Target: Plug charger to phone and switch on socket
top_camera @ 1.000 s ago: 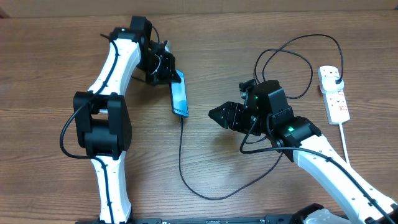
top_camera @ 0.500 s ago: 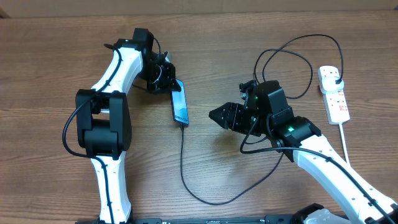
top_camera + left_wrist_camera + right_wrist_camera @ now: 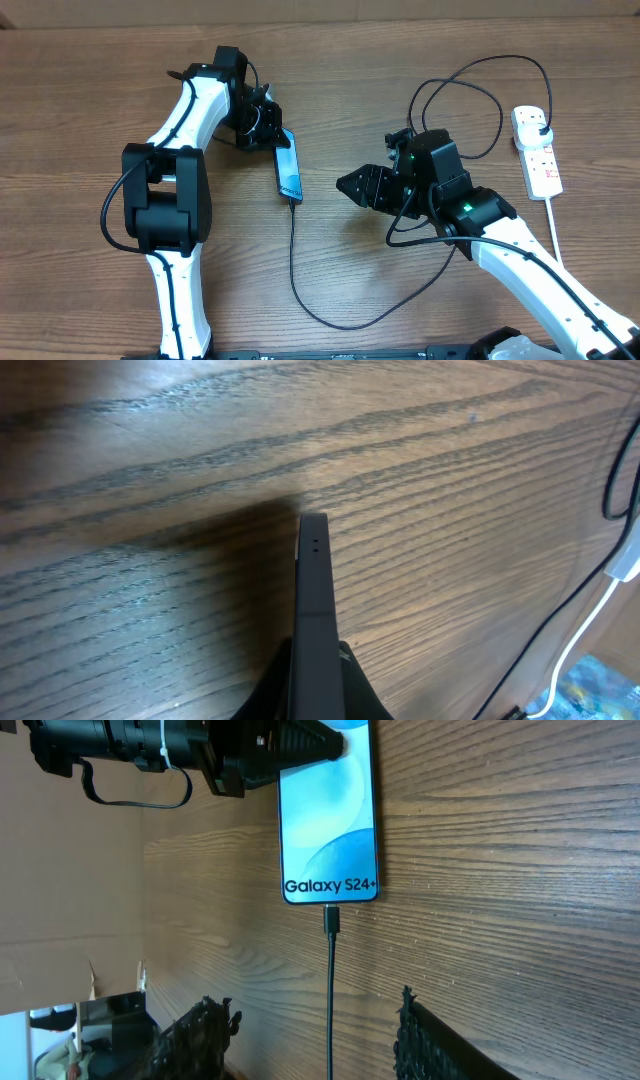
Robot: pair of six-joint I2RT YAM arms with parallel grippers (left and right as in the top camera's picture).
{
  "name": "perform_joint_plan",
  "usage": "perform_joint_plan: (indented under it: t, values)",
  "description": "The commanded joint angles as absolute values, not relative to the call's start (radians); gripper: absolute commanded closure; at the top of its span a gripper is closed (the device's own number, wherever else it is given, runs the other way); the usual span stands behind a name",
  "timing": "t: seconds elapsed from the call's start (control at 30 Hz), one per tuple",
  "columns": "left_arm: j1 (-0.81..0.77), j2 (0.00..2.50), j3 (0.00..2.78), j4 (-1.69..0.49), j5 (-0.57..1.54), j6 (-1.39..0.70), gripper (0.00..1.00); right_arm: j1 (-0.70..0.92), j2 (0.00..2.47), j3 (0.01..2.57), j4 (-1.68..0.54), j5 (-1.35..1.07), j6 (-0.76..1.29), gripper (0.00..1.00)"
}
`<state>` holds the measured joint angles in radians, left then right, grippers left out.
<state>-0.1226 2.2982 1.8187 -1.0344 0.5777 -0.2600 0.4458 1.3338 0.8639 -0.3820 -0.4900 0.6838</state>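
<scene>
Right wrist view: the right claw (image 3: 315,1045) stands about half open and empty, its ribbed black fingertips (image 3: 195,1030) either side of the thin black charger (image 3: 332,980). Straight ahead, the charger's tip looks seated in the phone (image 3: 328,810), a slim glossy slab with a blue lit screen. The left claw (image 3: 272,130) is clamped on the phone's far end. Plugging looks done; switching remains. The socket (image 3: 537,155), a white oblong strip with red marks, lies well behind the right claw on the wood-grain surface (image 3: 100,80), so that claw must turn round and press precisely.
</scene>
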Motion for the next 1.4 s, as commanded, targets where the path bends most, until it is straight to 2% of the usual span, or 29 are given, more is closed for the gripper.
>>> perform_joint_plan:
  t: [0.0,1.07,1.37]
  values:
    - [-0.127,2.257,1.811,-1.035,0.568,-0.270,0.95,0.443,1.336,0.877,-0.377,-0.479,0.675,0.45]
    - [-0.140,2.271,1.800,-1.016,0.532,-0.277,0.95,0.443,1.336,0.877,-0.377,-0.478,0.676,0.45]
    - [-0.140,2.271,1.800,-1.023,0.532,-0.296,0.88,0.443,1.336,0.877,-0.377,-0.478,0.676,0.45]
